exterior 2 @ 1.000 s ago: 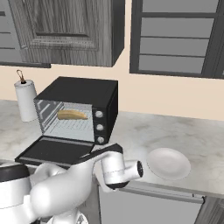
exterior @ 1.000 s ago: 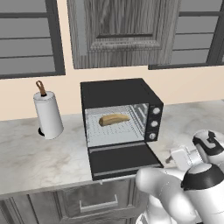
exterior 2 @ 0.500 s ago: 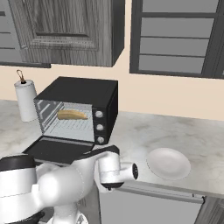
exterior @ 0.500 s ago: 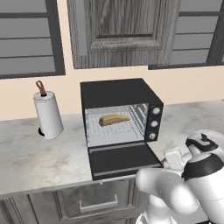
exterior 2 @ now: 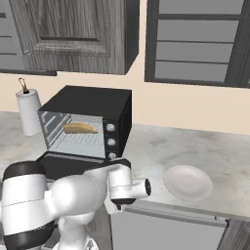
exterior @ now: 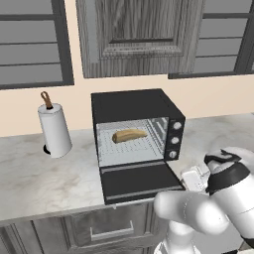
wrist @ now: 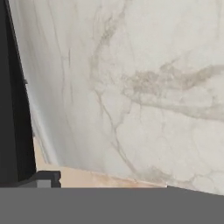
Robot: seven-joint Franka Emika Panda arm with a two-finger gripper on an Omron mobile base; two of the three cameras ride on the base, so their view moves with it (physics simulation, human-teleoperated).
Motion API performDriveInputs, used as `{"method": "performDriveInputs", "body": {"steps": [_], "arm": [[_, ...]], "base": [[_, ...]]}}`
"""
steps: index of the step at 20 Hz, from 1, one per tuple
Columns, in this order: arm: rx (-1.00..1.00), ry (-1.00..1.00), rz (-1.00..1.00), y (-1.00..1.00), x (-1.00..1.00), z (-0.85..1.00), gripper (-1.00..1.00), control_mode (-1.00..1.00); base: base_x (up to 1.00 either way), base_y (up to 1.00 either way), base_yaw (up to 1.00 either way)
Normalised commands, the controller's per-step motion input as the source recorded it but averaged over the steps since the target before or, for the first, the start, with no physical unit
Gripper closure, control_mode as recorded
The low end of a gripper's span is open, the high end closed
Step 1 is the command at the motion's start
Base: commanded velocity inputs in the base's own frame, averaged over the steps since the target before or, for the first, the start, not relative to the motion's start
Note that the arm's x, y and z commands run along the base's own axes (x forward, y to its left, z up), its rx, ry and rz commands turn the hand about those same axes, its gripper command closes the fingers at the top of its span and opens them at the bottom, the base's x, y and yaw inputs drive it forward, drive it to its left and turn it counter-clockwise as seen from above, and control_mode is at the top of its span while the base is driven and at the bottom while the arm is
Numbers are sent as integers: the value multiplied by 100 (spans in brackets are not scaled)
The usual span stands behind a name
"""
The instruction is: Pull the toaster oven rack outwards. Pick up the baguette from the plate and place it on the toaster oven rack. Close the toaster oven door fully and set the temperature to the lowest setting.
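The black toaster oven (exterior: 136, 106) stands on the counter with its door (exterior: 140, 181) dropped open. The baguette (exterior: 129, 135) lies on the grey wire rack (exterior: 133, 148) inside the cavity, also seen as baguette (exterior 2: 80, 128). The white plate (exterior 2: 188, 181) sits bare on the counter to the oven's right. My gripper (exterior: 195, 179) hovers low over the marble just right of the open door, below the three knobs (exterior: 174, 140). In the hand view the gripper (wrist: 111, 184) is open with nothing between its fingers, and the oven's black side lies along the left edge.
A paper towel roll (exterior: 54, 130) stands left of the oven. Grey cabinets (exterior: 134, 37) hang above and drawers (exterior: 111, 229) run under the counter's front edge. The marble counter (exterior 2: 219, 156) stretches right past the plate.
My arm has swung and the hand has shifted a little left, toward the oven's open door. The baguette, rack, door and plate have not moved.
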Motion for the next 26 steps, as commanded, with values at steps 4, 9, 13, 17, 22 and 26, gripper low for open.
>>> {"method": "performDriveInputs", "body": {"steps": [4, 9, 13, 17, 22, 26], "arm": [[12, 0, -1, 27, 0, 2, -100, -100], [20, 0, -2, 34, -1, 30, -100, -100], [21, 0, -2, 43, 0, 48, -100, -100], [28, -1, -9, 50, 0, 42, -100, -100], [32, -2, -17, 60, 0, 37, -100, -100], [33, 0, -22, 64, 0, 38, -100, -100]], "base": [[0, 0, 0], [0, 0, 0], [0, 0, 0], [0, 0, 0], [0, 0, 0], [0, 0, 0]]}}
